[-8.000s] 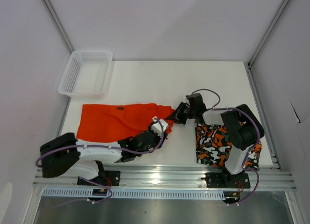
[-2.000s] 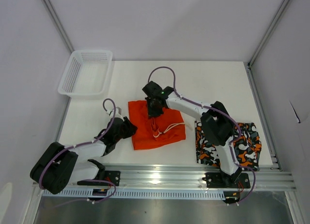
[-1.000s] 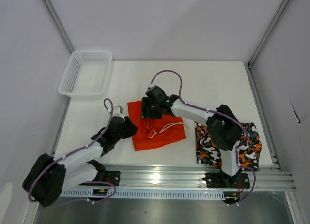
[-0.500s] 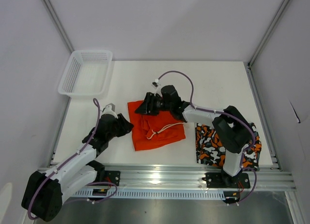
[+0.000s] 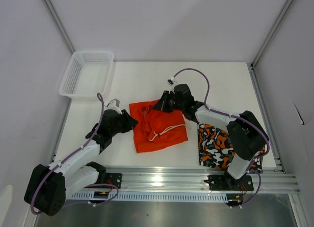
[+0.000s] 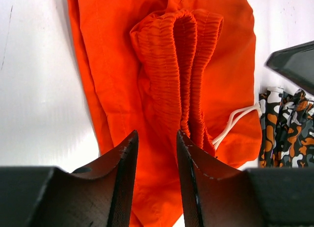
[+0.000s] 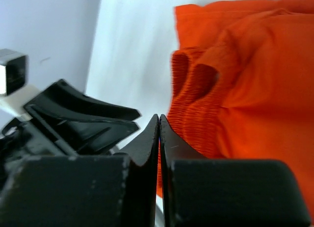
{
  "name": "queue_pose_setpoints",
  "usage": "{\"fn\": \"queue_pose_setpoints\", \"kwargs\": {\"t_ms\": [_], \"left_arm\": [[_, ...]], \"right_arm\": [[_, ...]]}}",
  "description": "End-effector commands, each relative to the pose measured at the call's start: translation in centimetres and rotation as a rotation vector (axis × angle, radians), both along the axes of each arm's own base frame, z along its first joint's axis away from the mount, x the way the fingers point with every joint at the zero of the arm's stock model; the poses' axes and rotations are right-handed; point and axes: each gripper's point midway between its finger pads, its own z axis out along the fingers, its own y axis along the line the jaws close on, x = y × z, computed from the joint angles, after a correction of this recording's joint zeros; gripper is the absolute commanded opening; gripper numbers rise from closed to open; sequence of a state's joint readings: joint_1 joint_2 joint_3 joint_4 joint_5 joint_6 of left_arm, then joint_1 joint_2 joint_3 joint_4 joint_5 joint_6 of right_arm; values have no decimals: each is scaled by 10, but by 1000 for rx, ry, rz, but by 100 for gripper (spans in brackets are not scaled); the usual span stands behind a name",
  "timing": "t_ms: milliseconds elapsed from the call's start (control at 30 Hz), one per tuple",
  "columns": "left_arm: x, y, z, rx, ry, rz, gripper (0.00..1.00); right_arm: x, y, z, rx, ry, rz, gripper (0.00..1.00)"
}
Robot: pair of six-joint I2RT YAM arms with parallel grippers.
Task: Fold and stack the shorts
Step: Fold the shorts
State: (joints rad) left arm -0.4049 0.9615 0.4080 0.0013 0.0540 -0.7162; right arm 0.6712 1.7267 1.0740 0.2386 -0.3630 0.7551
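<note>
You are viewing the bench (image 5: 216, 85) from above, read from its left edge to its right edge.

At the far left corner, the white mesh basket (image 5: 66, 85) is sitting by itself.

Next, the left gripper (image 5: 130, 123) is reaching in from the near left and pointing at the left edge of the orange shorts (image 5: 162, 124). In the left wrist view, its 2 fingers (image 6: 125, 158) are standing apart. Only fabric lying flat beyond them is showing in the gap, so you are seeing parted jaws with nothing pinched between them.

The orange shorts are lying folded near the middle of the bench, slightly toward the near edge. Their gathered waistband (image 6: 184, 65) is bunching into raised ridges down the middle of the pile. The white drawstring (image 5: 164, 132) is looping across the top toward the shorts' right edge.

The right gripper (image 5: 157, 108) is hovering at the far edge of the orange shorts, its arm stretching in from the right. In the right wrist view, its fingers (image 7: 147, 138) are pressing flat against each other, and no cloth is showing between them.

At the near right corner, the patterned shorts (image 5: 213, 148) are lying folded, partly covered by the right arm. A strip of bare bench is separating the 2 pairs.
</note>
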Motion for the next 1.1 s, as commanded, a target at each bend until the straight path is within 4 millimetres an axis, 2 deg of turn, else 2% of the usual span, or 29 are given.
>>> {"fn": "queue_pose_setpoints", "kwargs": {"t_ms": [0, 67, 100, 167, 267, 300, 367, 400, 500, 533, 600, 633, 800, 933, 1000, 1067], "left_arm": [[18, -4, 22, -9, -68, -9, 40], [22, -4, 22, -4, -64, -12, 40], [23, -3, 20, 2, -62, -12, 40], [27, -1, 19, 5, -57, -8, 40], [30, 0, 16, 8, -54, -10, 40], [31, 1, 16, 10, -57, -10, 40], [33, 3, 16, 14, -57, -5, 40], [34, 3, 14, 20, -51, -9, 40], [36, 7, 16, 30, -59, -2, 40], [36, 8, 16, 33, -61, -1, 40], [36, 10, 16, 44, -59, -2, 41], [37, 10, 19, 44, -64, -1, 41], [39, 14, 17, 64, -59, 3, 41], [40, 21, 7, 100, -29, 20, 41], [41, 21, 3, 95, -20, 16, 41], [42, 21, 0, 89, -12, 19, 41]], "right_arm": [[17, -11, -5, -113, -30, -87, 0], [22, -20, -19, -201, -13, -146, 0], [27, -19, -17, -219, -28, -166, 0], [30, -28, -33, -323, -20, -219, 0], [39, -31, -39, -377, -30, -262, 0], [42, -30, -47, -393, -22, -263, 0], [49, -28, -50, -410, -24, -279, 0], [51, -27, -62, -431, -13, -276, 0], [56, -15, -67, -441, -18, -269, 0], [57, -10, -76, -437, -7, -254, 0], [57, 9, -71, -388, -18, -213, 0], [55, 17, -76, -377, -18, -189, 0], [40, 59, -56, -269, -118, -89, 0], [27, 71, -44, -265, -208, -53, 0], [28, 71, -36, -276, -254, -80, 0], [21, 75, -36, -287, -281, -62, 0]]}}
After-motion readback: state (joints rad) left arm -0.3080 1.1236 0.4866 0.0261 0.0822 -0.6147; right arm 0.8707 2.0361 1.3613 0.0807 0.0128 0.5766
